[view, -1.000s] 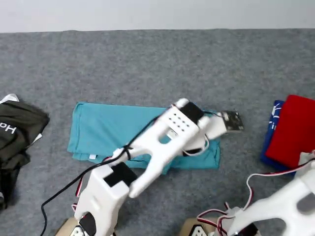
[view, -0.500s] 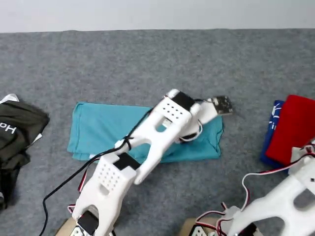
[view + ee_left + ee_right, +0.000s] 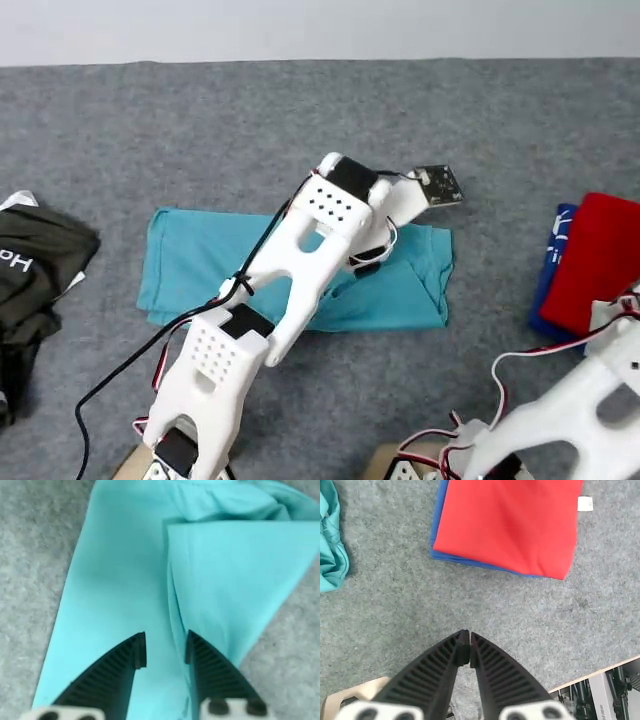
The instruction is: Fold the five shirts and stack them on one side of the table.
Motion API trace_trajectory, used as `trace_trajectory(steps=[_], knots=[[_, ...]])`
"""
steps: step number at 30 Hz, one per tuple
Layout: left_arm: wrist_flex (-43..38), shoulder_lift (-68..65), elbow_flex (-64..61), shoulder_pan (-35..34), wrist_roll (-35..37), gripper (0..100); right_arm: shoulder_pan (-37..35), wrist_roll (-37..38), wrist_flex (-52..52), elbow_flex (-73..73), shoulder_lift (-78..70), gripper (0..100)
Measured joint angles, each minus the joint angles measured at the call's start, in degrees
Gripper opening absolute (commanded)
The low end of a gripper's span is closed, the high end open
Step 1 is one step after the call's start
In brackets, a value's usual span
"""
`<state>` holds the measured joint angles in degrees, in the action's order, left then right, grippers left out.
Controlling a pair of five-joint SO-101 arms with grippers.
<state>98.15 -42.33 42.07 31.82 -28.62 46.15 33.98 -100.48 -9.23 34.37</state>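
Note:
A teal shirt (image 3: 200,260) lies spread as a long strip in the middle of the grey table, its right end loosely folded over. My left gripper (image 3: 368,262) hovers above that right end. In the left wrist view it (image 3: 166,650) is open just over the teal shirt (image 3: 125,555), a fold edge running between its fingertips. A folded red shirt (image 3: 595,265) rests on a folded blue shirt (image 3: 560,240) at the right edge. My right gripper (image 3: 469,647) is shut and empty over bare table, short of the red shirt (image 3: 510,520) and the blue shirt (image 3: 440,520).
A crumpled black shirt (image 3: 35,270) lies at the table's left edge. The right arm (image 3: 570,410) sits low at the front right. The teal shirt's end (image 3: 330,545) lies beside the stack with a strip of bare table between them.
My left arm has swung toward the far side of the table, uncovering the teal shirt's folded right end. The right arm has shifted slightly.

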Motion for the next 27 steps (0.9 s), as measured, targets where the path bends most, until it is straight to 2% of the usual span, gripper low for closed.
trace_trajectory(steps=[5, 7, 12, 16, 22, 27], knots=[[0.62, 6.59, -3.08, 3.43, 0.09, 6, 0.00, 0.00, 0.00, 0.00, 0.00, 1.0], [0.62, 10.11, -7.47, 5.98, 0.00, 1, -0.09, 0.00, 0.00, 0.00, 0.00, 1.0], [0.62, 15.91, -21.89, 9.32, -0.26, 0, -0.44, 0.00, 0.00, 0.00, 0.00, 1.0], [-0.18, 16.62, -28.84, 5.54, -0.26, 0, -0.44, 0.00, 0.00, 0.00, 0.00, 1.0], [-7.56, 16.62, -32.79, -3.25, -0.44, 0, -0.44, 0.00, 0.00, 0.00, 0.00, 1.0], [-10.99, 9.76, -34.73, -4.13, -0.44, 0, -0.44, 0.00, 0.00, 0.00, 0.00, 1.0]])
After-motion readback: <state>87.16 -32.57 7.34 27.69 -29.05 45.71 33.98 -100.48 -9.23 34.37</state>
